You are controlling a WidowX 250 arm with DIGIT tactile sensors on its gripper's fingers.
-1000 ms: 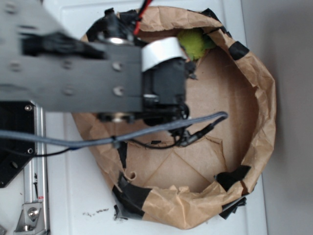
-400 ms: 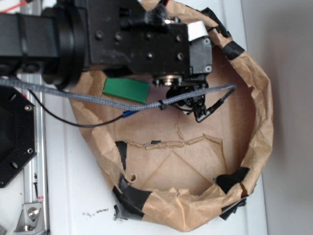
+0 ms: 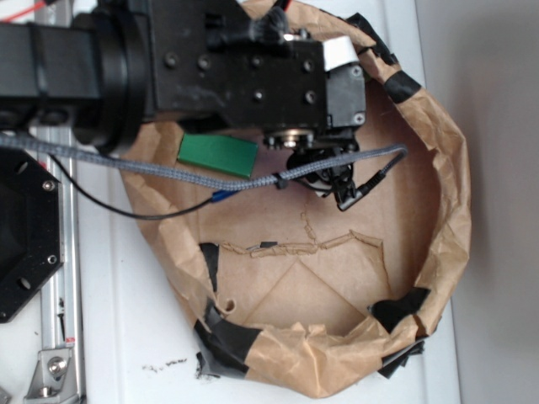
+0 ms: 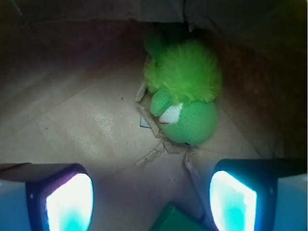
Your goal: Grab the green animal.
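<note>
The green animal [image 4: 185,94] lies on the brown paper floor against the far wall in the wrist view: fuzzy yellow-green body above, smooth lime head with a white patch below. My gripper [image 4: 151,202] is open and empty, its two fingertips [image 4: 70,202] glowing at the bottom corners, well short of the toy. In the exterior view the arm [image 3: 227,71] covers the toy, so it is hidden there.
A flat dark-green block [image 3: 216,156] lies on the floor of the paper-walled ring [image 3: 446,202]; its corner shows between my fingers in the wrist view [image 4: 175,219]. A grey cable [image 3: 168,172] hangs across the ring. Black tape patches [image 3: 404,307] mark the wall.
Since a second ago the arm has swung up over the top of the ring, covering the toy and uncovering the green block. Nothing has moved in the last half second.
</note>
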